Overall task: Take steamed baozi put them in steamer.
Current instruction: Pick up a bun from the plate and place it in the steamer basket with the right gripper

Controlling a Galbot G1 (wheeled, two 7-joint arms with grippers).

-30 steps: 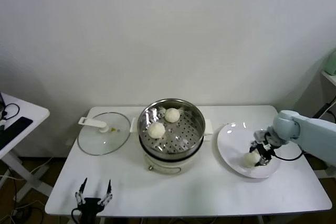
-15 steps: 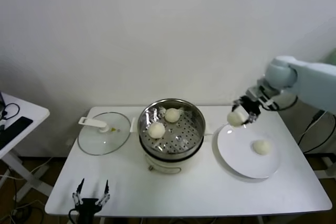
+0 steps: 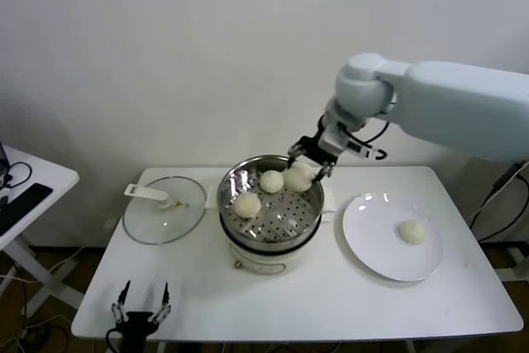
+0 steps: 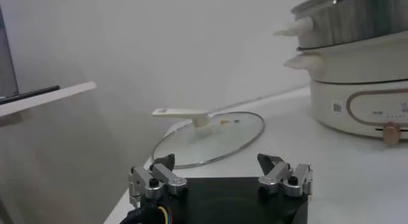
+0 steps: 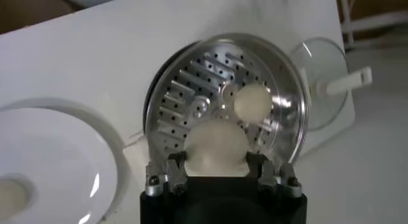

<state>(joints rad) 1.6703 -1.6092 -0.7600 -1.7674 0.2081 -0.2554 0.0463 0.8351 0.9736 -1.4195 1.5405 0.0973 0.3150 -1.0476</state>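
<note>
Right gripper [image 3: 307, 173] clenched on a baozi [image 3: 297, 178], hovering over the steamer [image 3: 269, 173] at its 2 o'clock rim. Two baozi sit in the steamer, at 12 [image 3: 271, 181] and 9 o'clock [image 3: 246, 204]. Fourth baozi [image 3: 411, 231] on the plate [image 3: 372, 245], at 3 o'clock from the steamer. Lid [image 3: 163, 209] flat at 9 o'clock. Left gripper [image 3: 139, 314] parked at the table's [image 3: 289, 295] near left edge, jaws released
</note>
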